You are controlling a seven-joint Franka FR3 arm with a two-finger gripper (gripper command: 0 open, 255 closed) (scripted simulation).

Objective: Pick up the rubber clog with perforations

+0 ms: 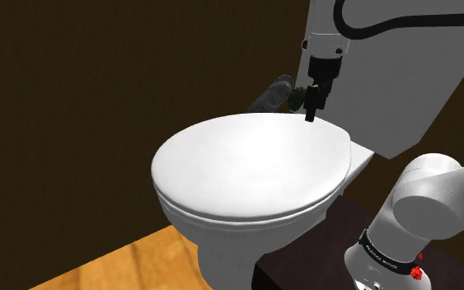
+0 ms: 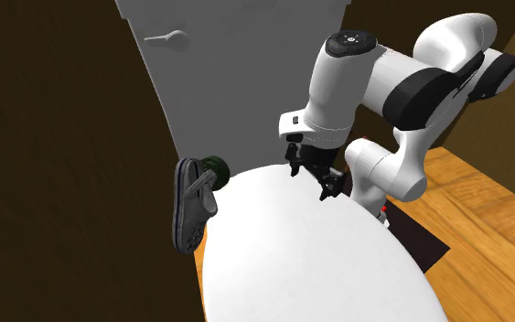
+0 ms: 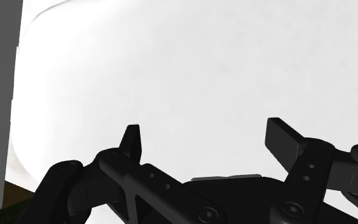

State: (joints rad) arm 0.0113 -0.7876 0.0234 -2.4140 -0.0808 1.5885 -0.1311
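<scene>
The grey clog [image 1: 271,93] [image 2: 191,203] with small holes and a heel strap stands on edge beside the white toilet lid [image 1: 246,165] [image 2: 301,256], at the lid's back rim. A dark green round thing [image 1: 294,97] [image 2: 216,170] touches its upper end. My black gripper [image 1: 311,111] [image 2: 312,178] [image 3: 206,137] hangs open just above the back of the lid [image 3: 190,63], to the shoulder view's right of the clog and apart from it. Nothing is between the fingers [image 3: 131,137].
The grey toilet tank [image 1: 403,74] [image 2: 237,82] rises right behind the gripper, with a flush handle [image 2: 166,38]. Dark brown walls surround the toilet. Wooden floor [image 1: 123,264] [image 2: 466,183] lies below, and the dark stand [image 1: 304,255] is beside the bowl.
</scene>
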